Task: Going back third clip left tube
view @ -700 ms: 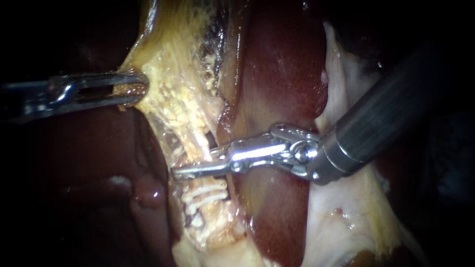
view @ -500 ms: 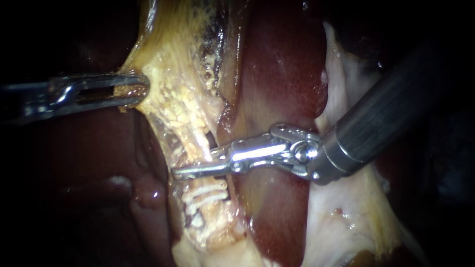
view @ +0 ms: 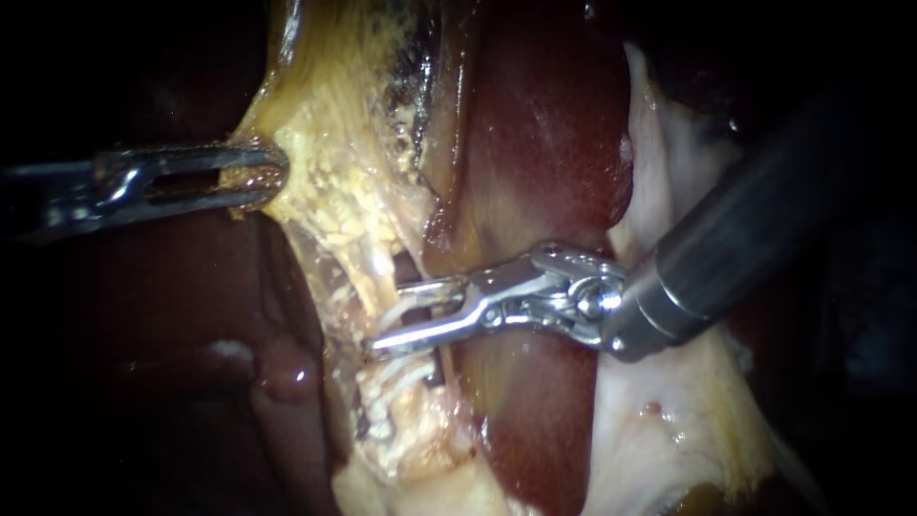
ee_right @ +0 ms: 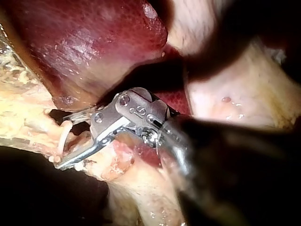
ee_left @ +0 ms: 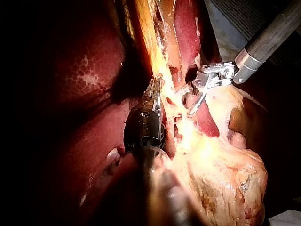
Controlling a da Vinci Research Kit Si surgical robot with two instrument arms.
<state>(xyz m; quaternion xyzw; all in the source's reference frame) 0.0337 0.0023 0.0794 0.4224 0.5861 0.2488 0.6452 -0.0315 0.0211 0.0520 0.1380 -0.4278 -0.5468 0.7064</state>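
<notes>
My right instrument (view: 392,317) comes in from the right, its jaws open around a pale tube (view: 380,272) that runs down from the yellow gallbladder tissue (view: 334,191). White clips (view: 396,380) sit on the tube just below the lower jaw. In the right wrist view the same jaws (ee_right: 63,141) stand apart with a thin pale strand (ee_right: 63,134) between them. My left instrument (view: 250,176) is shut on the gallbladder tissue's edge and holds it stretched to the left. The left wrist view shows those jaws (ee_left: 154,88) buried in yellow tissue.
Dark red liver (view: 544,143) lies behind and to the right of the tube. Pale fatty tissue (view: 669,420) fills the lower right under the right shaft. A small reddish nub (view: 287,373) sits left of the clips.
My right instrument's jaws, shut across the tube before, now stand open and have drawn back slightly to the right. The left instrument has held still.
</notes>
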